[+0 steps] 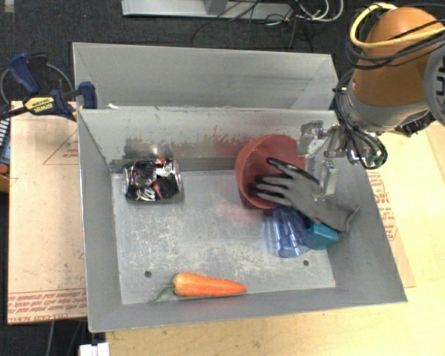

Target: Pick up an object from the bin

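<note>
Grey metal bin (pixel 208 228) seen from above, with the arm (pixel 393 65) reaching in over its right edge

We find the gripper (pixel 325 180) down by the bin's right wall, over the wrist end of a grey glove (pixel 300 195); we cannot tell whether the claw is open or closed, nor whether it touches the glove. Largest of the loose things is a red bowl (pixel 263 165), tipped up by the back wall towards the right. The glove lies across its mouth and stretches towards the right wall. An orange carrot (pixel 208 285) lies along the front edge, well apart from the rest. A crushed black, white and red can (pixel 152 180) sits near the back left corner. Just in front of the glove, partly under it, lie a clear bluish plastic cup (pixel 284 236) and, touching it, a small teal block (pixel 325 237)
</note>
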